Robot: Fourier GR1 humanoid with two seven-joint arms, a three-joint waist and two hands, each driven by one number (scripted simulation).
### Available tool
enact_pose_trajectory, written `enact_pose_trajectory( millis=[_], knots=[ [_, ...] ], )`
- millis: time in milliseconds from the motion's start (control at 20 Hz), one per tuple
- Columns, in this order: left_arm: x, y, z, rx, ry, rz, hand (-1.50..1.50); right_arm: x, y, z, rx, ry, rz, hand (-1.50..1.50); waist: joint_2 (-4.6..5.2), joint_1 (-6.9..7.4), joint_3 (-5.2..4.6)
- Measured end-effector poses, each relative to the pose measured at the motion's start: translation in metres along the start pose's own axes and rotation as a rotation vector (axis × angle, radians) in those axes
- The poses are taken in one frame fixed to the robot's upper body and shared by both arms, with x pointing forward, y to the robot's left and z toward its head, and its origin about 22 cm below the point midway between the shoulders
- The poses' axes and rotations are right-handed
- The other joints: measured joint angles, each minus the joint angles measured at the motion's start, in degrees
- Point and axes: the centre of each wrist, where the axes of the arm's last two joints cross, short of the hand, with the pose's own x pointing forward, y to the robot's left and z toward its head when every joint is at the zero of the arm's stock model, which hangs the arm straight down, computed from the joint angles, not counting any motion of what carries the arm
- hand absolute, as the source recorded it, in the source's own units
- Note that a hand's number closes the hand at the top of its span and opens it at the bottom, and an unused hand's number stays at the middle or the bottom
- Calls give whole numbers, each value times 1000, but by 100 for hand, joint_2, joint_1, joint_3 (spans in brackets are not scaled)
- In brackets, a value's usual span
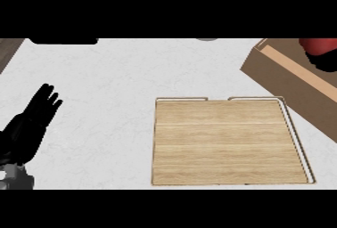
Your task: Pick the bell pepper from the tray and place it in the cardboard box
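Red and glossy, the bell pepper (318, 46) sits over the cardboard box (289, 75), beyond the bare wooden tray (223, 142). A dark shape, probably the right hand (327, 63), curls by it; its grip I cannot tell. It looks light, stiff, slippery: best cupped round its body. Left hand (33, 120) rests open, well left of the tray.

Tray (223, 142): light wood, visible grain, matt. Box (283, 75): plain brown cardboard, matt. Counter (112, 89): white marble-like, smooth. Pepper (319, 46): glossy red.
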Motion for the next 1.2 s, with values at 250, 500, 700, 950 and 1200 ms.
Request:
enact_pose_trajectory(
  millis=[250, 500, 700, 950, 1200],
  knots=[
    [-1, -2, 1, -6, 3, 2, 0, -23, 16, -22, -3, -18, -10, 150, 5, 16, 2],
    [3, 3, 4, -8, 0, 0, 0, -49, 54, -31, 14, -18, -27, 150, 9, 28, 2],
    [0, -1, 4, -8, -1, -2, 0, -69, 79, -37, 64, -8, -48, 150, 13, 38, 4],
    [-2, -2, -1, -14, 4, 0, 0, -92, 111, -39, 198, 97, -68, -150, 32, 58, 3],
    [-1, -4, -3, -13, 5, -5, 0, -120, 131, -39, 280, 121, -103, -150, 12, 68, -15]
  ],
)
